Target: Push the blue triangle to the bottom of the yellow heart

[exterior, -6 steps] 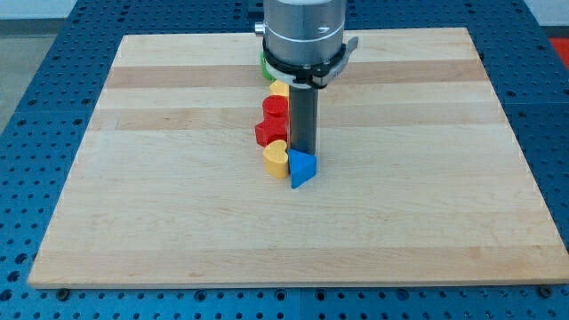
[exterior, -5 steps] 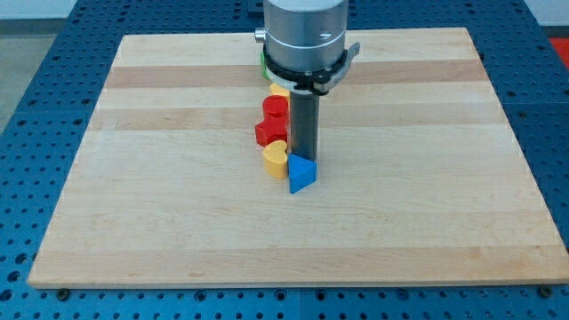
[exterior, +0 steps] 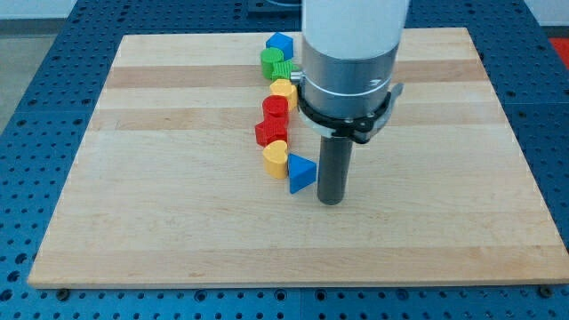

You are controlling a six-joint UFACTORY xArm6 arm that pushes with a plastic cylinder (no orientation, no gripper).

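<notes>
Near the frame's centre, the blue triangle sits touching the lower right side of the yellow heart. My tip stands just right of the triangle; being a bare rod, it grasps nothing.

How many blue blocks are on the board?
2. A blue triangle sits right of the yellow heart, just left of my tip. Another blue block lies at the top. The arm may hide others.
</notes>
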